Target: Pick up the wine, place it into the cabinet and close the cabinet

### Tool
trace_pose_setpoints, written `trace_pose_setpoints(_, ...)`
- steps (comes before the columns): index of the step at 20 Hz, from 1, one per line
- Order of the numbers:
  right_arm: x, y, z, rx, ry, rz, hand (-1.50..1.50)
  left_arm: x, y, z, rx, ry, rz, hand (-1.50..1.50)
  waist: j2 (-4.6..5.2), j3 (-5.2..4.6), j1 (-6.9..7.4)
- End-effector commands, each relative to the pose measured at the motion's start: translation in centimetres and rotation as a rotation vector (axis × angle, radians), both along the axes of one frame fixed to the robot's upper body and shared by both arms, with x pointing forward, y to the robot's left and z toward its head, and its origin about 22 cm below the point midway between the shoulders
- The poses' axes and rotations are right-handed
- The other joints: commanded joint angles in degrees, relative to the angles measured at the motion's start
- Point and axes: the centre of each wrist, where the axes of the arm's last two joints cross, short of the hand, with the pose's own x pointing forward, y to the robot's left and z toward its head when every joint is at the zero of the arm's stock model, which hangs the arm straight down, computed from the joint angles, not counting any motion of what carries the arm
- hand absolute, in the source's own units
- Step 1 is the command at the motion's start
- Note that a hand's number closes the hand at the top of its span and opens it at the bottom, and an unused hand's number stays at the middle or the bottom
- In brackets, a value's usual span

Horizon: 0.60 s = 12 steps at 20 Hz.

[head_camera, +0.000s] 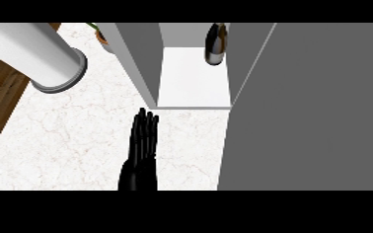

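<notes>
Wine stands inside cabinet; door open. Left hand fingers straight, holding nothing, prob. staged clear of the door's swing.

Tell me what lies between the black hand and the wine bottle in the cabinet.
In the head view, between the left hand and the wine bottle lie a strip of marble counter and the cabinet's bare white shelf floor; nothing else.

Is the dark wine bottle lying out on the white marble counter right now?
No, the dark wine bottle stands inside the open grey cabinet, on its white shelf.
</notes>
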Motion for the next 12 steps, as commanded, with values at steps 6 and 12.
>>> trace_pose_setpoints(6, -1.1, 0.1, -0.1, -0.009, 0.039, 0.163, 1.50, -3.4, 3.6, 1.5, 0.020, -0.022, -0.099, -1.50, 0.06, 0.00, -0.01)
trace_pose_setpoints(12, -3.1, 0.5, 0.6, -0.062, 0.012, 0.207, 1.50, -3.9, 8.2, 2.4, 0.054, -0.054, -0.137, -1.50, -0.03, -0.03, -0.07)
